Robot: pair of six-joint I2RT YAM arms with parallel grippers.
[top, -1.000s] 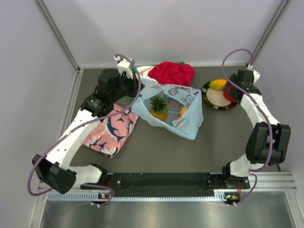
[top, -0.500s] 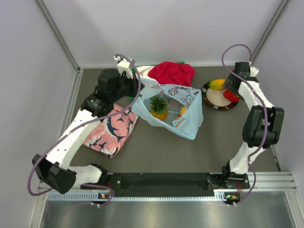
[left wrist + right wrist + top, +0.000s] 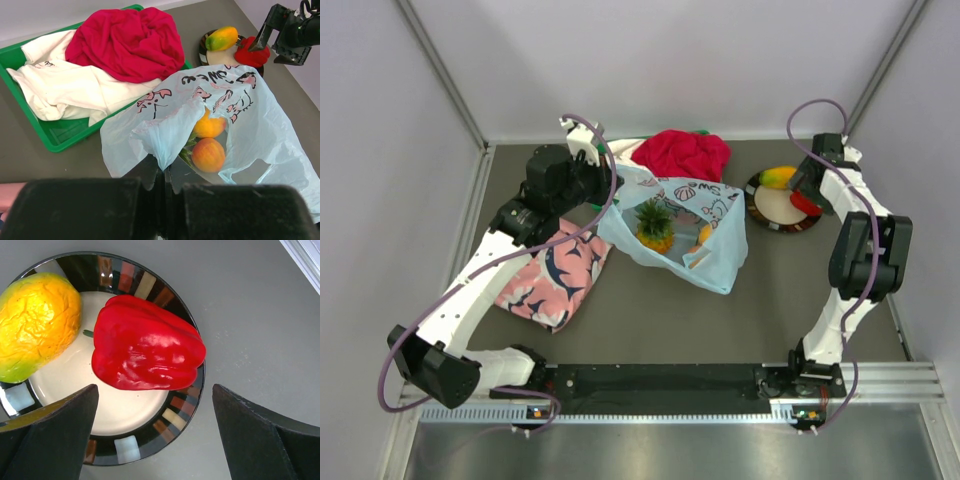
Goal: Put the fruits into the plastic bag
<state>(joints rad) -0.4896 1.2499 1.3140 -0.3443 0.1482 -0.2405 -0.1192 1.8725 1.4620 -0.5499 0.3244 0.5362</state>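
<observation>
The right gripper point(image 3: 156, 405) hangs with its jaws spread wide and nothing between them. Directly below it lies a glossy red pepper-like fruit point(image 3: 147, 350). The fruit rests on a round plate with a striped dark rim point(image 3: 145, 286), and a yellow-orange mango with a green end point(image 3: 37, 332) lies on the same plate, just beside the pepper and off to one side of the gripper.

The left gripper point(image 3: 164, 187) is clenched on a fold of the thin light-blue printed plastic bag point(image 3: 250, 115). The bag spreads away from this gripper across the grey bench point(image 3: 770, 290), with its mouth held up towards the plate.

We judge the task about half done. Inside the bag, beyond the left gripper, we see a small pineapple with a green crown point(image 3: 655, 225) and an orange-pink peach point(image 3: 208, 155). A second yellow-orange shape shows just above the peach in the wrist view. It is another fruit, not the pineapple's body. The pepper and the mango are not yet bagged, and the pepper looks like the next one to be lifted.

We count five fruits: three in the bag and two on the plate. There is one bag and one plate. Behind the left gripper sits one green tray of red and white clothes point(image 3: 60, 137). One pink cloth with navy sharks point(image 3: 552, 272) lies beneath the left arm.
</observation>
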